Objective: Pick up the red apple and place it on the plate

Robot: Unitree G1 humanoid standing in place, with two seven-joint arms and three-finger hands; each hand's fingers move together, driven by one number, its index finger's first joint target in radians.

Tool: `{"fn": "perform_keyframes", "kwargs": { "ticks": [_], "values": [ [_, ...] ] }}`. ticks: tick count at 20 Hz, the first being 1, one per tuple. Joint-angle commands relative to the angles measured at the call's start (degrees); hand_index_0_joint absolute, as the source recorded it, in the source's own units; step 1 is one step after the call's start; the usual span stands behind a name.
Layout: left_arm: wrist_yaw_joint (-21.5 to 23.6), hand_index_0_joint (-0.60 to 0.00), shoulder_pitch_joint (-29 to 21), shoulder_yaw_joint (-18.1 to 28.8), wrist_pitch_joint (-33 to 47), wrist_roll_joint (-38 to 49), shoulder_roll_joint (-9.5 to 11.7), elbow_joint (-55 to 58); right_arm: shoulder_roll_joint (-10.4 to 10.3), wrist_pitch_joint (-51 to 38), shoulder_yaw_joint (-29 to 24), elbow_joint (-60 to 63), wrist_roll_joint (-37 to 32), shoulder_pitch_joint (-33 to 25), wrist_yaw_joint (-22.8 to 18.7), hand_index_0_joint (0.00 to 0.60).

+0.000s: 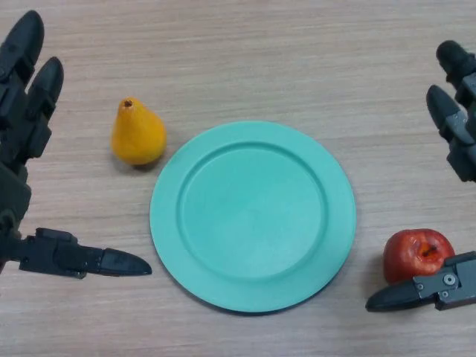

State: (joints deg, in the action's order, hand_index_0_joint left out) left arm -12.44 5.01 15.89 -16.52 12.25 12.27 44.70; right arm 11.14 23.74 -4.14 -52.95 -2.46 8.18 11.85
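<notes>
A red apple (416, 253) lies on the wooden table at the lower right, just right of a round teal plate (253, 214) that holds nothing. My right hand (457, 149) comes in from the right edge, open, with its fingers above the apple and its thumb (424, 288) hiding the apple's lower edge from view but well clear of it. My left hand (22, 111) is open at the left edge, its thumb (89, 260) pointing toward the plate.
A yellow-orange pear (137, 134) lies on the table left of the plate, close to my left hand's fingers.
</notes>
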Motion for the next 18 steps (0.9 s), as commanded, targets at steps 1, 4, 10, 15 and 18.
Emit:
{"fn": "perform_keyframes", "kwargs": {
  "ticks": [1, 4, 10, 15, 18],
  "values": [
    [0.4, 0.000, -0.5, 2.9, 7.2, 0.3, 1.7, 2.7, 0.9, -5.9, -1.1, -3.9, -1.6, -1.2, -1.4, 0.000],
    [1.3, 0.000, -0.7, 2.5, 6.8, -0.8, 1.6, 2.9, 1.0, -6.0, -0.9, -4.0, -2.0, -1.5, -1.6, 0.000],
    [0.2, 0.000, -0.3, 2.2, 8.6, 3.2, 1.4, -0.2, 0.3, -19.1, -1.3, 6.1, -0.6, 1.3, -1.6, 0.000],
    [0.5, 0.000, 0.2, -0.2, 18.5, -2.7, 1.2, -10.3, 0.3, -31.8, -2.1, 21.9, 3.9, 2.8, -3.5, 0.000],
    [1.1, 0.000, 0.4, -2.4, 18.7, -5.3, 1.3, -11.5, 2.4, -45.5, -5.5, 37.7, 7.8, -1.3, -5.4, 0.000]
  ]
}}
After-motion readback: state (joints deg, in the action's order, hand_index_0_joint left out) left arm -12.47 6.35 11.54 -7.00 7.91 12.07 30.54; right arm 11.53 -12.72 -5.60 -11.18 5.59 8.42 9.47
